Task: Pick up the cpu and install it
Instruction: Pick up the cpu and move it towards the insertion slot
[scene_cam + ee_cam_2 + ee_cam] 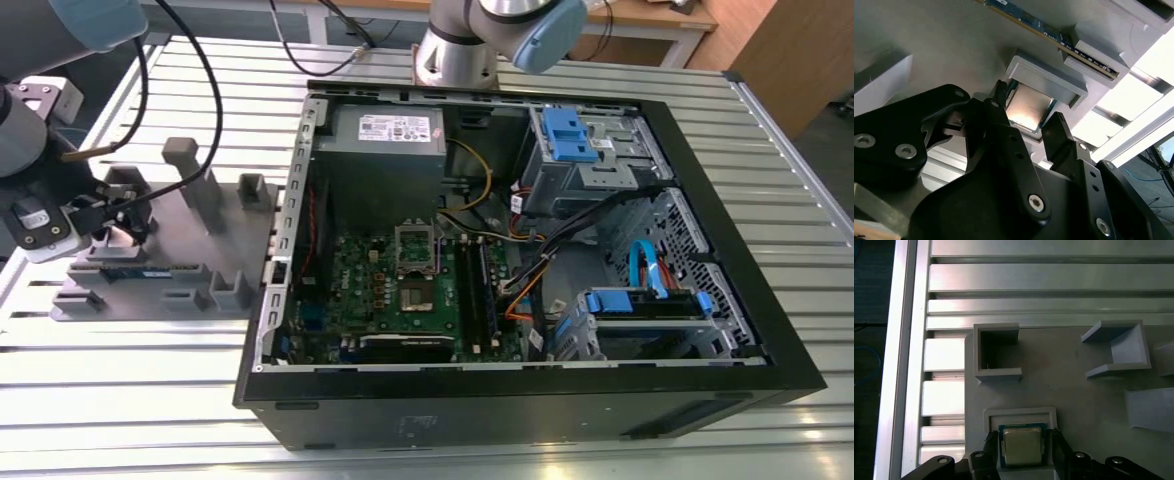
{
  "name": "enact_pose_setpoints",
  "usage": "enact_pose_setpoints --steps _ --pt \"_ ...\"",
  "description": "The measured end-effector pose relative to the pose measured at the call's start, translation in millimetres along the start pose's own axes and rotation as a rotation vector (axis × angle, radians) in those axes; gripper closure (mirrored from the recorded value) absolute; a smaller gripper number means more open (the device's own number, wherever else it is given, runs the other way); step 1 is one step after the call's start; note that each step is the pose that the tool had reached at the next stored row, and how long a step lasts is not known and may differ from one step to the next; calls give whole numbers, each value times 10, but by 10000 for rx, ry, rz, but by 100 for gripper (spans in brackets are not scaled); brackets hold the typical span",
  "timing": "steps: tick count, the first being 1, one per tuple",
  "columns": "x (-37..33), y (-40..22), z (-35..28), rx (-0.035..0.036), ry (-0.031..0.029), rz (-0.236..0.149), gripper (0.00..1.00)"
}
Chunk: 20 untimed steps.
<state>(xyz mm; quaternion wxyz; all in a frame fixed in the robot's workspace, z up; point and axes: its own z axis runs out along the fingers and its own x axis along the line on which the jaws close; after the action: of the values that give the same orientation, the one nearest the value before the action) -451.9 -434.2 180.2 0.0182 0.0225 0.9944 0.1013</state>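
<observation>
The cpu, a small square chip with a shiny silver top, lies flat in a shallow recess of the grey tray. In the second wrist view the cpu shows between two black fingers. My gripper stands open with one finger on each side of the chip and a narrow gap at each edge. In the exterior view the gripper is low over the tray at the exterior view's left, outside the computer case.
An open computer case lies right of the tray, with the green motherboard and its metal socket frame inside. A long memory stick stands in a tray slot near the cpu. Upright grey holders rise from the tray. The table is slatted aluminium.
</observation>
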Motion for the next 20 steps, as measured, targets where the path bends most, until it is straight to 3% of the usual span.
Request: enact_pose_setpoints --steps 11,13,20 --pt "0 -4 16 -1 -1 -1 45" --pt "0 -4 15 1 2 0 52" --pt "0 -4 17 -1 -1 -1 55"
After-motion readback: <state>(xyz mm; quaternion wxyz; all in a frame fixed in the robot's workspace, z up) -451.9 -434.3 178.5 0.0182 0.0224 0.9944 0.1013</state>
